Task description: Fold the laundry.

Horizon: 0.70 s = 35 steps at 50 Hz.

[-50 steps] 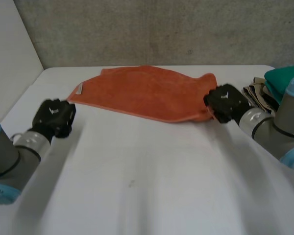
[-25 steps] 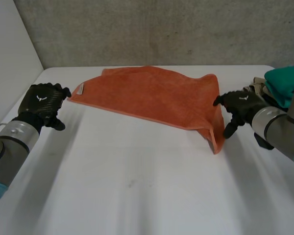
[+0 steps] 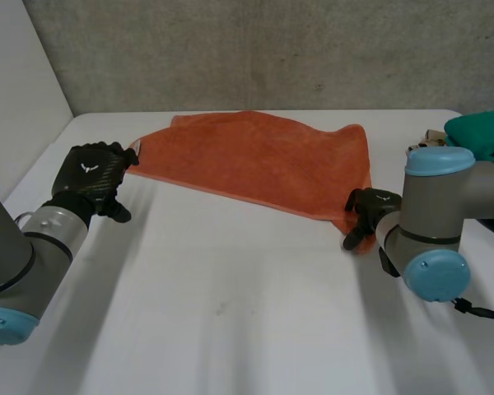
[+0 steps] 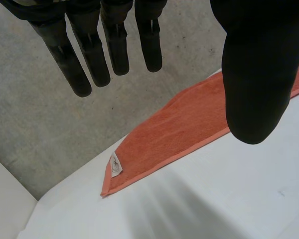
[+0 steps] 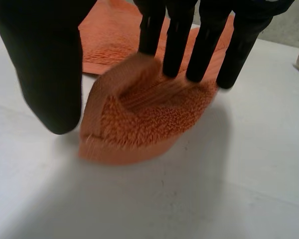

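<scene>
Handling: orange towel (image 3: 255, 156) judged soft, light and limp; likely to sag and bunch.
Right hand (image 3: 366, 206): lower right of centre; straight fingers rest on the towel's bunched near corner, thumb beside it, not pinching.
Left hand (image 3: 89, 174): left of frame; fingers straight, empty, near the tagged corner.
Towel place: upper centre of counter (image 3: 230, 313).
Hold: near corners, at the hem.

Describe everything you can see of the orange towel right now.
The orange towel is terry cloth with a stitched hem and a small white tag at one corner. It lies mostly flat at the far side of the table. Its corner under the right hand is bunched into a hump, that hand's straight fingers resting on it. The left hand hovers open near the tag corner, not touching.
</scene>
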{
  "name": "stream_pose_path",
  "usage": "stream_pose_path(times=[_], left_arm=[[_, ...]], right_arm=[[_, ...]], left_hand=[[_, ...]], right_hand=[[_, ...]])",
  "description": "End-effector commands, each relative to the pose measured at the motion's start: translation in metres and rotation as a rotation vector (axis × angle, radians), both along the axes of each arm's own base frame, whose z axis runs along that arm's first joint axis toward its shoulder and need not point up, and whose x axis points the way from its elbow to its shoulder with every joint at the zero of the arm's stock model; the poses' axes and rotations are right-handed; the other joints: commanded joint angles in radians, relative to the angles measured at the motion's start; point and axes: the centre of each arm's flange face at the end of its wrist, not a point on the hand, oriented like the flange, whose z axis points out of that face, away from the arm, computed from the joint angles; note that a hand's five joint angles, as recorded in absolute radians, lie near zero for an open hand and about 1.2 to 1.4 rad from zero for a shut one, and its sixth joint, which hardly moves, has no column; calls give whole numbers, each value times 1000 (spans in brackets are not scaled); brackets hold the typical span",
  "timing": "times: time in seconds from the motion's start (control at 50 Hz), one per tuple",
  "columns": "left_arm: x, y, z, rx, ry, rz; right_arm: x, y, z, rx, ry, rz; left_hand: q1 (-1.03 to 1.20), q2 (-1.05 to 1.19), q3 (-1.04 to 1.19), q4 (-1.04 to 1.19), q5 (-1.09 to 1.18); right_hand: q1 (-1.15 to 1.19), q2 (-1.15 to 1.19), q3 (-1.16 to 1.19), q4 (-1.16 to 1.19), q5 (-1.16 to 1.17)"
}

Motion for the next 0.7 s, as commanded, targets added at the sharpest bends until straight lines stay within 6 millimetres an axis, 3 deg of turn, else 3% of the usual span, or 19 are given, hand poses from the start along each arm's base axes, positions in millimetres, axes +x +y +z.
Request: stream_pose_path(times=[0.02,0.16,0.2,0.26,0.3,0.36,0.42,0.7], left_arm=[[0,-1,-3,11,17,19],[-4,-2,0,1,32,33],[-5,-2,1,-2,34,35],[-7,-1,2,-3,39,32],[-8,1,2,-1,40,28],[-9,2,0,4,39,23],[-9,2,-1,8,37,23],[-8,1,-2,14,36,23]], right_arm=[[2,-15,4,-68,-29,-61],[5,-19,45,-226,-38,-15],[6,-19,46,-235,-14,13],[6,-17,43,-230,33,58],[4,-18,36,-203,44,64],[1,-19,29,-167,43,53],[-5,-21,21,-115,30,31],[-12,-18,6,-2,2,-6]], left_hand=[[-9,10,7,20,27],[-12,7,4,17,24],[-12,7,4,17,24],[-12,7,4,17,24],[-12,7,4,17,24],[-12,7,4,17,24],[-12,7,4,17,24],[-12,7,4,17,24]], right_hand=[[746,752,751,752,748],[746,752,751,752,748],[746,752,751,752,748],[746,752,751,752,748],[335,340,339,340,337],[244,250,249,250,246],[-49,-43,-45,-44,-47],[-100,-94,-95,-94,-98]])
